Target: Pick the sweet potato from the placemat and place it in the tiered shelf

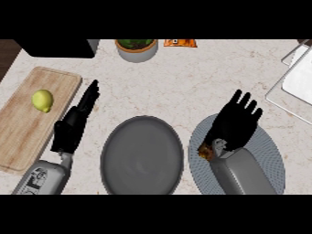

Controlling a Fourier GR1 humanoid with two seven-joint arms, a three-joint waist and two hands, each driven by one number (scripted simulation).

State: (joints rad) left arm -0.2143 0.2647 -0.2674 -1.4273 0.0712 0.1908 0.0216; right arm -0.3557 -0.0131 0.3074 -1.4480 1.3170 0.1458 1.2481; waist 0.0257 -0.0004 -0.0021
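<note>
Only a brown-orange end of the sweet potato (205, 152) shows, at the right hand's (234, 125) seven o'clock edge; the rest is hidden under the hand, so its long axis cannot be told. It lies on the round grey placemat (270, 155). Whether that hand grasps it, I cannot tell. At nine o'clock sits a grey plate (142, 155); beyond it the left hand (74, 123) rests, fingers straight. The white shelf (307, 82), at two o'clock, is cut off.

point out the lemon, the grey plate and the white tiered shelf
yellow lemon (43, 100), head view, its middle
dark grey round plate (142, 155), head view, bare centre
white tiered shelf (307, 84), head view, top tier's surface
</note>
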